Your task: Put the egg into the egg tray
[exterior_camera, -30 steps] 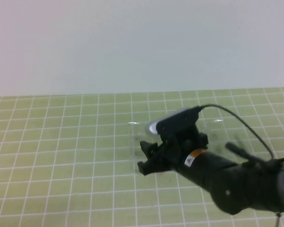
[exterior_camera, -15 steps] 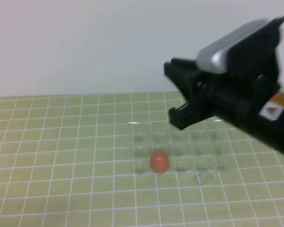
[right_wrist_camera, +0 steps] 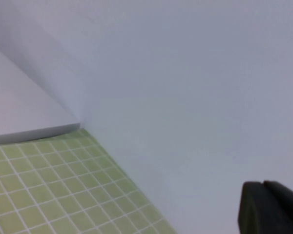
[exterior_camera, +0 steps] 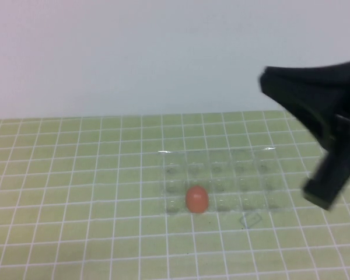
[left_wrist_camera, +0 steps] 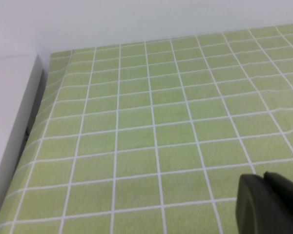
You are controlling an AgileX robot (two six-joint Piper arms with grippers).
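Orange-brown and smooth, the egg (exterior_camera: 196, 199) sits in a front-row cup of the clear plastic egg tray (exterior_camera: 268, 153), centre frame on the green grid mat (exterior_camera: 76, 175). The right gripper (exterior_camera: 326, 137) hangs blurred at right; the left gripper (left_wrist_camera: 268, 204) shows only a dark tip. I cannot tell either pincer's spread.

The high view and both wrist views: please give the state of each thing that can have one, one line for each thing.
egg: sitting in a front-row cup of the egg tray, free of any pincer.
egg tray: flat on the table, one cup filled, the others empty.
right pincer: raised at the right, clear of the tray, holding nothing.
left pincer: low over the green mat, holding nothing.
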